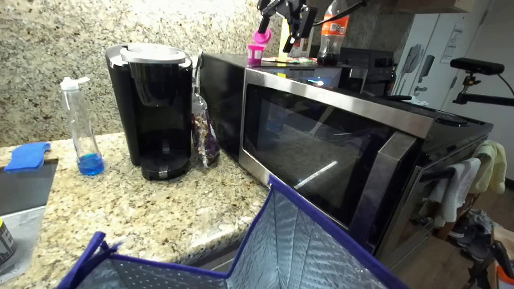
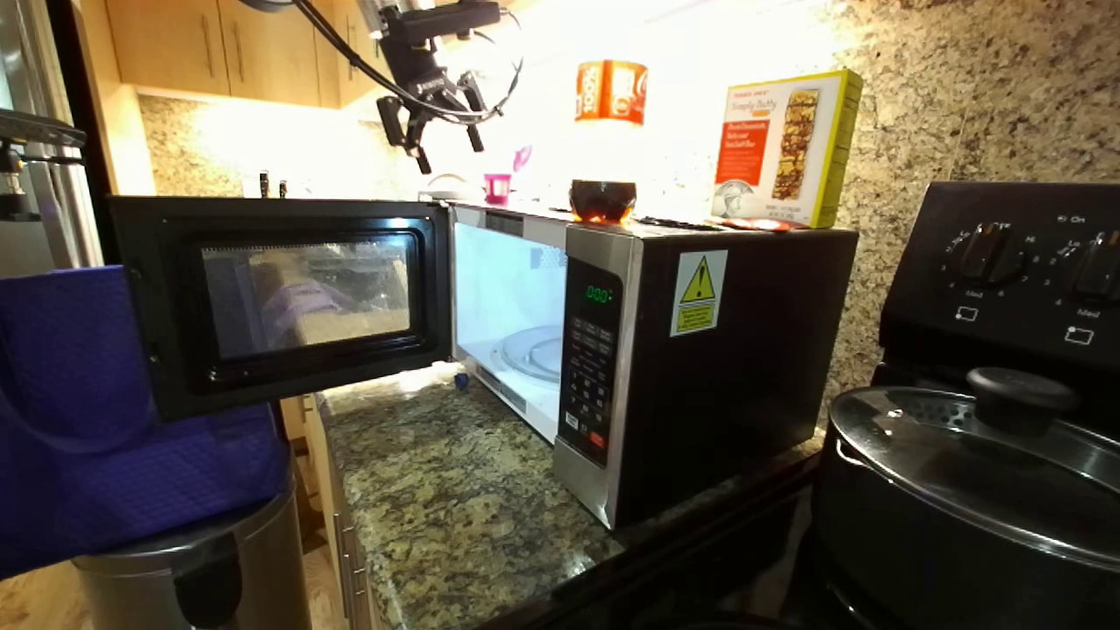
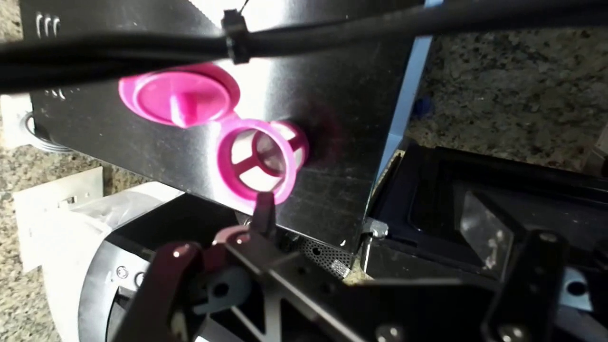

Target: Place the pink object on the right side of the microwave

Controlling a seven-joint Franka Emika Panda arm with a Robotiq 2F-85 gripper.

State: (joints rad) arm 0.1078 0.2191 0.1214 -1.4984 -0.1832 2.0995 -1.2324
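Observation:
The pink object (image 1: 255, 53) is a small magenta cup with mesh sides and a hinged lid standing open. It sits on top of the microwave (image 1: 219, 80), near the end beside the coffee maker, in both exterior views; its other point is here (image 2: 497, 188). In the wrist view its open rim and lid (image 3: 247, 165) face the camera. The microwave (image 2: 726, 376) has its door swung open and its inside lit. My gripper (image 1: 274, 41) is open and empty above the microwave top (image 2: 451, 157). In the wrist view (image 3: 375, 213) one fingertip overlaps the cup's rim; contact cannot be told.
A soda bottle with an orange label (image 1: 334, 26) and a snack-bar box (image 2: 770, 149) stand on the microwave. The coffee maker (image 1: 164, 88) is beside it. A blue insulated bag (image 1: 313, 249) is in front of the open door. A lidded pot (image 2: 962, 516) sits on the stove.

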